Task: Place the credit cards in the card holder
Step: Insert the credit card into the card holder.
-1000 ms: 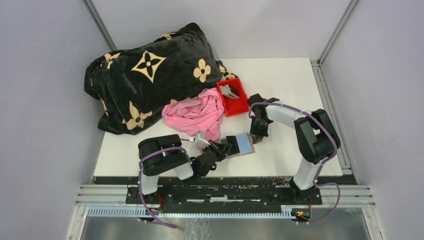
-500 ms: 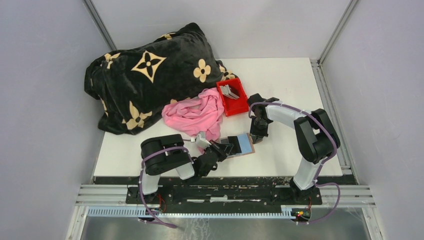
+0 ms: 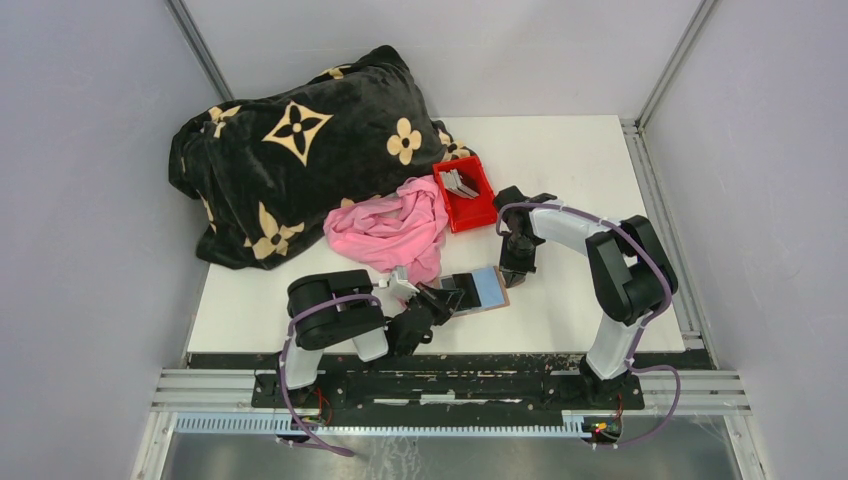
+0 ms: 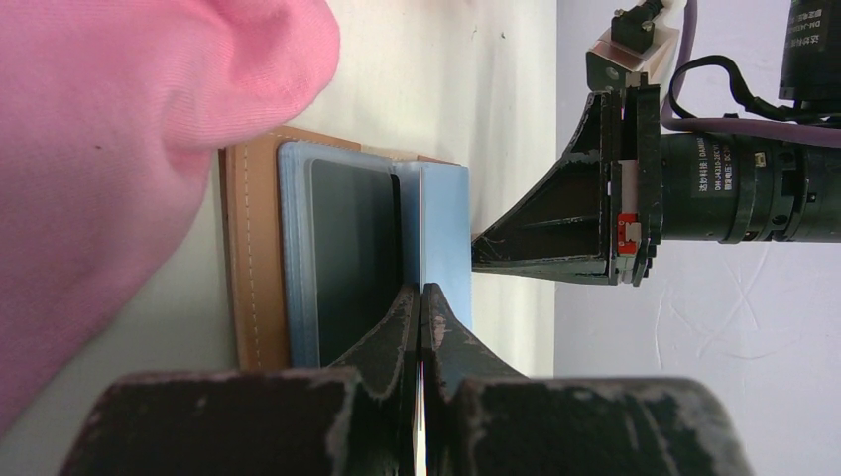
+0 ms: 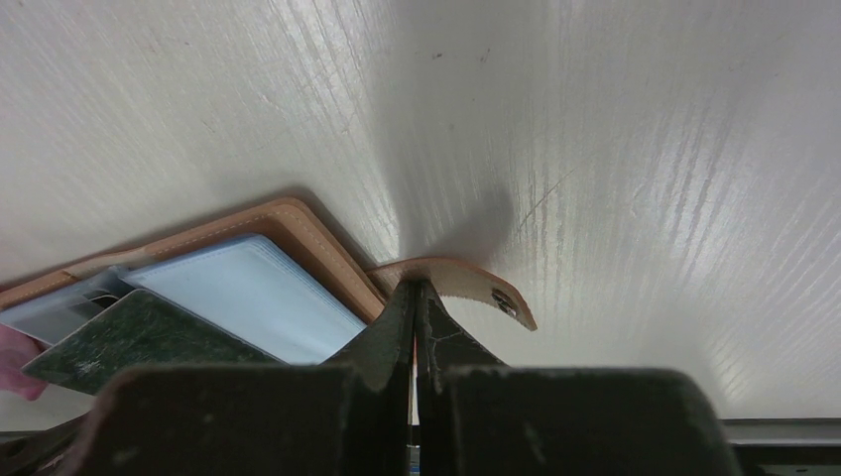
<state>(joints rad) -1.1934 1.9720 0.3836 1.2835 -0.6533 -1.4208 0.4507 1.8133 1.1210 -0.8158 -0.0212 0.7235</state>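
The blanket [image 3: 300, 150] is black with tan flower and star motifs. The cloth [image 3: 395, 228] is plain pink, the bin [image 3: 470, 214] red, its cards [image 3: 458, 183] grey. The card holder [image 4: 253, 248] is tan-brown leather with pale stitching, its snap tab [image 5: 466, 283] the same brown. Its sleeves [image 4: 446, 218] are light blue around a dark card [image 4: 352, 253]. A thin card [image 4: 420, 228] shows a pale edge. The worktop [image 3: 570, 160] is white. The left pincer [image 4: 420, 297] and right pincer [image 5: 415, 293] are black, scuffed grey.
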